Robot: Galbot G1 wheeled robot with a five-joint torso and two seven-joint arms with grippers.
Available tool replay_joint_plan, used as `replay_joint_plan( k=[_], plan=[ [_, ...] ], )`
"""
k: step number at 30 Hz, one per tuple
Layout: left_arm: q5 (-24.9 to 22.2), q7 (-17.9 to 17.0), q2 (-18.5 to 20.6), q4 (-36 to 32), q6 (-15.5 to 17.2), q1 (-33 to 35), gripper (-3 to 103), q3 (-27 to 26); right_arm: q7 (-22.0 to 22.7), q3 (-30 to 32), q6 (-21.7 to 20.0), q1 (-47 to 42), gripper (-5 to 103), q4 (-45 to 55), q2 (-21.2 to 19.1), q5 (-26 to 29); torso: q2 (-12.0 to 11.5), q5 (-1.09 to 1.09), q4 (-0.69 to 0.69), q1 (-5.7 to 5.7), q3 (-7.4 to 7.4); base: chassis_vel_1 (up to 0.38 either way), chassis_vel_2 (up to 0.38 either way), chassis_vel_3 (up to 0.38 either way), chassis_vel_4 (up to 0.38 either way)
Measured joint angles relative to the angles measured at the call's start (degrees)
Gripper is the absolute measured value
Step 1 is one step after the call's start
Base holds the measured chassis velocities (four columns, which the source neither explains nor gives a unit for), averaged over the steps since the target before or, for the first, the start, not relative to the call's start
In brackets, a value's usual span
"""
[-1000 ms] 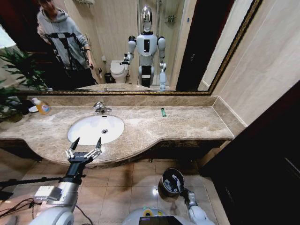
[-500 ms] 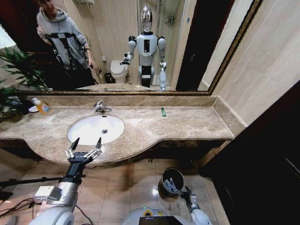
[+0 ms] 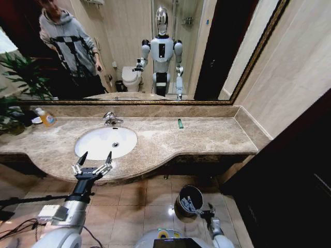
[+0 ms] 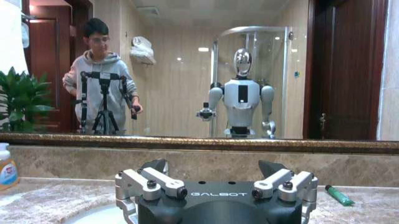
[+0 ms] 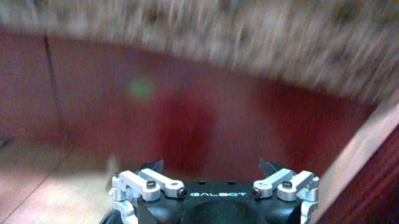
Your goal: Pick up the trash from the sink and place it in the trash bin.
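Item: green tube (image 3: 180, 123), lying on the marble surface at 3 o'clock of the sink (image 3: 106, 142), likely light, stiff, slick, best pinched mid-length; my left end effector (image 3: 92, 160) hovers spread at 6 o'clock, my right end effector (image 3: 210, 213), fingers apart, beside the trash bin (image 3: 188, 201).

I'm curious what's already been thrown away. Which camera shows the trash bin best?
The head view: the trash bin stands on the floor below the counter, seen from above, with pale items inside. The left wrist view faces the mirror instead, and the right wrist view is blurred toward the cabinet front.
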Motion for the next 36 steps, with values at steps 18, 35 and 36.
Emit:
replay_joint_plan(
  k=[18, 35, 36],
  plan=[
    [0.00, 0.00, 0.00, 0.00, 0.00, 0.00, 100, 0.00, -0.82, -0.93, -13.00, -11.00, 100, 46.71, 0.26, 4.05, 0.01, -0.01, -0.02, -0.01, 0.00, 0.000, 0.000, 0.000, 0.000],
    [0.00, 0.01, 0.00, 0.00, 0.00, 0.00, 100, 0.00, -0.77, -14.48, -27.66, 25.37, 100, 34.98, -6.88, 17.51, 0.00, 0.01, 0.00, 0.01, 0.02, 0.000, 0.000, 0.000, 0.000],
    [0.00, 0.00, 0.00, 0.00, 0.00, 0.00, 100, 0.00, -0.60, -15.90, -28.40, 28.30, 100, 32.15, -6.34, 17.85, -0.01, 0.00, 0.00, 0.01, 0.02, 0.000, 0.000, 0.000, 0.000]
  ],
)
